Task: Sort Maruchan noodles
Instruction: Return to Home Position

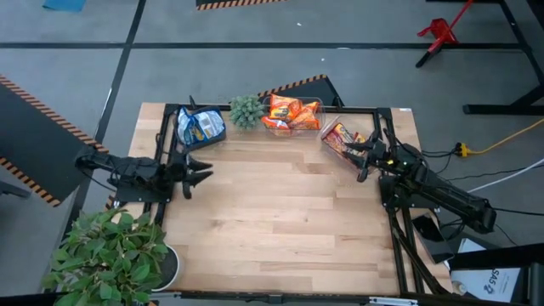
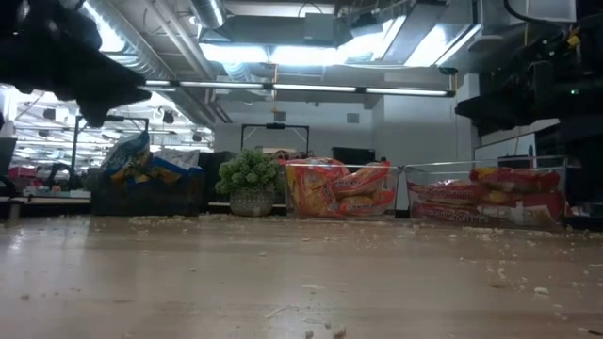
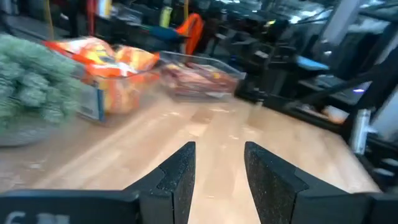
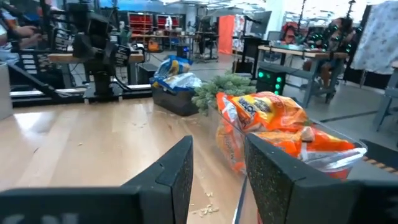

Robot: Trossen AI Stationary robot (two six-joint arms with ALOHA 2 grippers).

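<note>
As things stood: every Maruchan pack in view lay binned along the worktop's (image 1: 280, 212) far edge. Sorting looked finished, with only the arms' retreat to do.
Blue noodle packs (image 1: 201, 126): heaped above the rim of the black bin (image 2: 151, 200) at the far-left corner.
Orange noodle packs (image 1: 293, 113): piled in the middle clear bin (image 4: 351, 149), beside the small green plant (image 1: 246, 110).
Red noodle packs (image 1: 342, 138): in the right-hand clear bin (image 2: 443, 174), near the far-right corner.
Left pincer (image 1: 202, 173): at the left edge, fingers parted with a clear gap, holding nothing.
Right pincer (image 1: 364, 160): by the right edge, up above the red packs' bin, likewise parted and empty.
Risk: that position seemed the main hazard, since a careless swing home could clip the thin bin wall and shove or tip it. The overfilled blue heap could also shed a slick pack if the worktop were jolted.
Materials: packs were flat rectangles of glossy, crinkled film. The clear bins were rigid, see-through plastic and the black bin opaque. The worktop was pale jointed wood, smooth, with noodle crumbs (image 2: 320, 331) strewn over it.
</note>
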